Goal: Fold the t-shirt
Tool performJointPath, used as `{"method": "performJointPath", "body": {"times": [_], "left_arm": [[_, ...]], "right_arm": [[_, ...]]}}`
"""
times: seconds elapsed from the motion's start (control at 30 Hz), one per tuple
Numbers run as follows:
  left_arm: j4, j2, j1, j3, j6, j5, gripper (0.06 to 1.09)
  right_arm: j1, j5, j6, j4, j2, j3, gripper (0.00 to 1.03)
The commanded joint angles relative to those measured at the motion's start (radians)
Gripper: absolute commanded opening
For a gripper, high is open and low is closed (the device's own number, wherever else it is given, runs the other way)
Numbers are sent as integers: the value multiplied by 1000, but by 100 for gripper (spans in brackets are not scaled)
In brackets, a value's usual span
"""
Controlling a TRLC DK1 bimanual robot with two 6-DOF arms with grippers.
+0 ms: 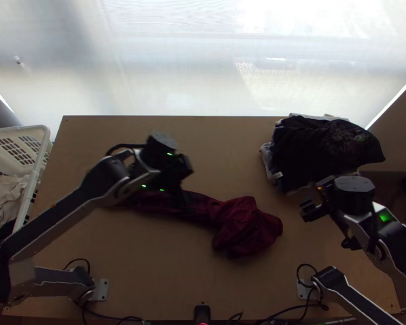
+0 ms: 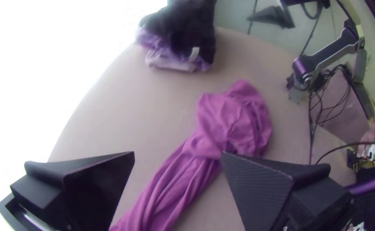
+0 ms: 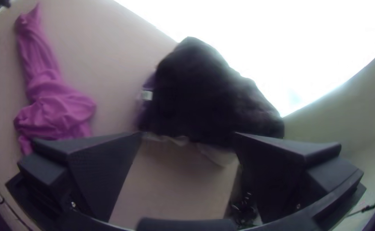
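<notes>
The t-shirt (image 1: 246, 225) is lying bunched and twisted across the table (image 1: 149, 260). Above its narrow stretch the left claw (image 1: 182, 199) is gaping wide; near the dark clothes pile (image 1: 322, 149), the right claw (image 1: 308, 210) is gaping too. Both wrist views are showing the pile's pale label (image 2: 194, 53), its print illegible.

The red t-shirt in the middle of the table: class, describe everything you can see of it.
The t-shirt is plain red, of soft, thin-looking cloth. It lies unfolded on the table: one part is drawn out into a long, narrow strip with lengthwise creases, the other, towards the right arm, is bunched in a crumpled heap. Sleeves and collar cannot be made out. The left gripper is open over it; they do not touch.
</notes>
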Motion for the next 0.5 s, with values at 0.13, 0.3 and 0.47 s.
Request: {"method": "performJointPath", "body": {"times": [0.13,0.3,0.47], "left_arm": [[6,-201,377,-344,111,-6,103],[32,-260,444,-437,154,-50,103],[84,-286,521,-534,225,-76,103]], "right_arm": [[247,-274,78,-31,323,7,98],[362,-314,130,1,461,2,98],[372,-414,176,29,556,13,93]]}}
